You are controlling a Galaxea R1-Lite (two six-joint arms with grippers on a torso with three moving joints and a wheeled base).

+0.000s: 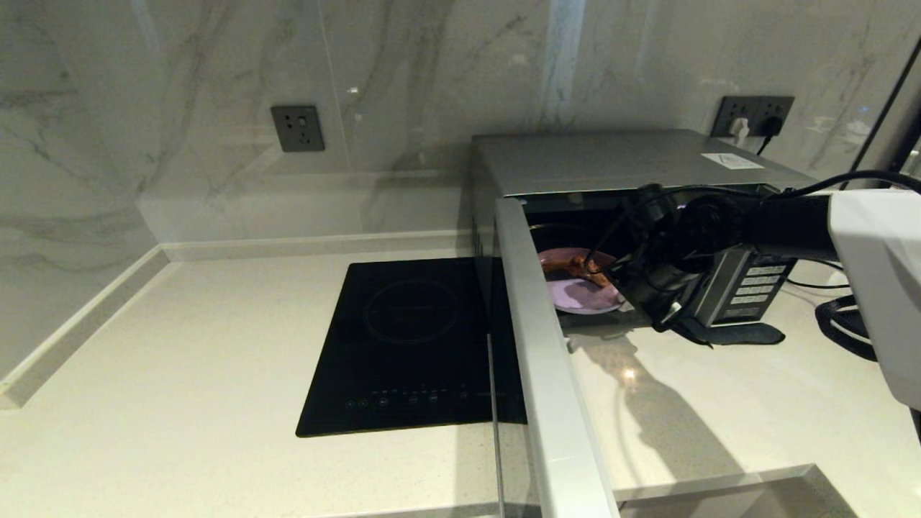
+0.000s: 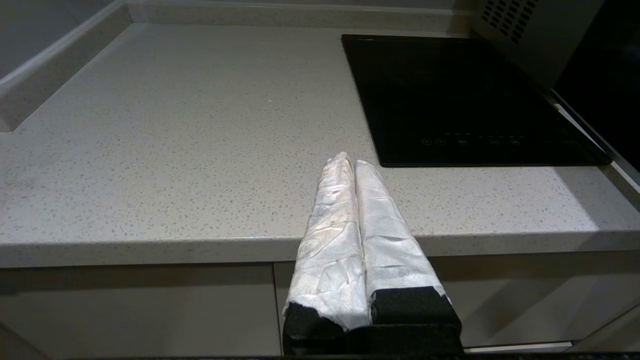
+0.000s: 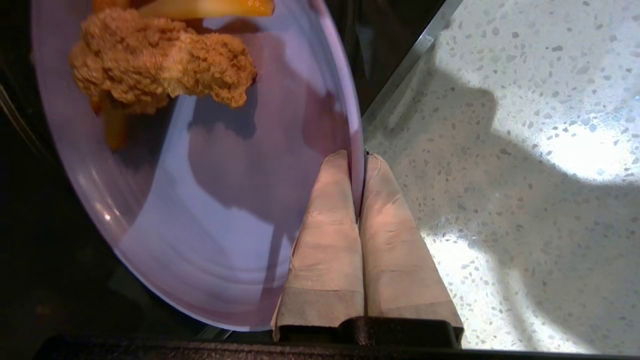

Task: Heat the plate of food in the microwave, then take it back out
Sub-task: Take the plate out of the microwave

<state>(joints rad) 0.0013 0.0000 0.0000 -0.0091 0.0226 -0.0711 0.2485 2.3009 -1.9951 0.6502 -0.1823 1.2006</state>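
Right gripper is pinching the rim of the one plate inside the open microwave; left gripper is sitting closed at the tabletop's front edge.

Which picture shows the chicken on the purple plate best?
The right wrist view: the fried chicken piece is at its upper left, close up on the plate. The head view shows only a small brown bit inside the microwave. The left wrist view misses it.
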